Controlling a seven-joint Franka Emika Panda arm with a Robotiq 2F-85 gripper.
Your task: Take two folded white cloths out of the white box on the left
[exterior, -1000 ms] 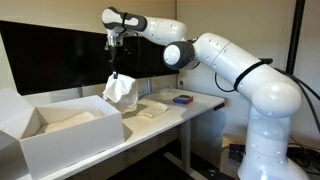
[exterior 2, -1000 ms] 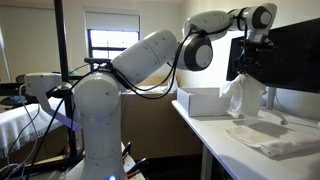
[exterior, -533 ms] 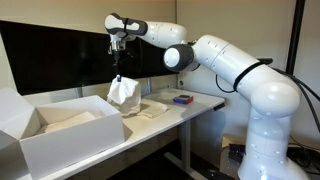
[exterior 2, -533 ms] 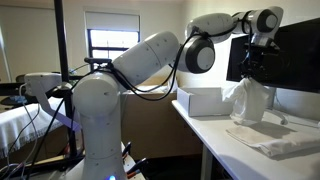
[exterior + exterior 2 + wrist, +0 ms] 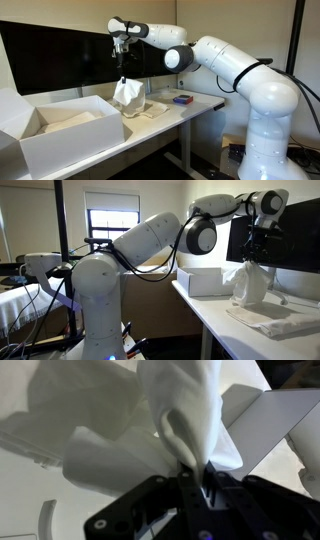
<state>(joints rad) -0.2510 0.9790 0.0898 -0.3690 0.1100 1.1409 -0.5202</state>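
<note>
In an exterior view: fingers (image 5: 123,77) clenched on the top of a cloth (image 5: 128,97). It hangs below them, over the surface (image 5: 205,101), beside the white box (image 5: 60,140).
In an exterior view: cloth (image 5: 248,285) dangles under fingers (image 5: 258,259); second cloth (image 5: 268,322) lies flat.
Wrist view: fingers (image 5: 192,478) pinch a fold of cloth (image 5: 150,420).

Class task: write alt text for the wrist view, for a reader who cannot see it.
A dark pincer, entering from the bottom edge, is shut on a pinched fold of a white cloth. The rumpled cloth fills most of the frame.
</note>
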